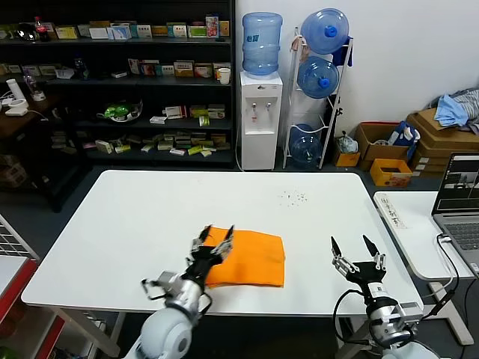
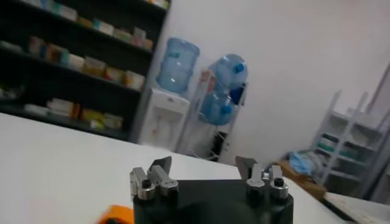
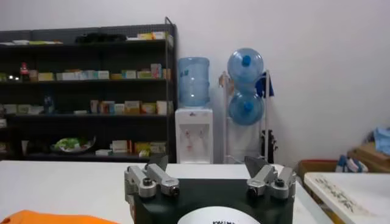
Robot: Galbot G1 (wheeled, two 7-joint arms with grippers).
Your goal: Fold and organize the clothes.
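Both grippers open-jawed beside folded T-shirt (image 1: 247, 258)

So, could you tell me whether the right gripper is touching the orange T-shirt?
Apart. The head view shows bare table between the open right gripper and the folded orange T-shirt.

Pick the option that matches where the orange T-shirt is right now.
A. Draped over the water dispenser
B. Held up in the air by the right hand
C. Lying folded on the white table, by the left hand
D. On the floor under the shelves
C: the orange T-shirt lies flat as a folded rectangle on the white table, with the open left hand at its edge and the right hand off to the side, empty.
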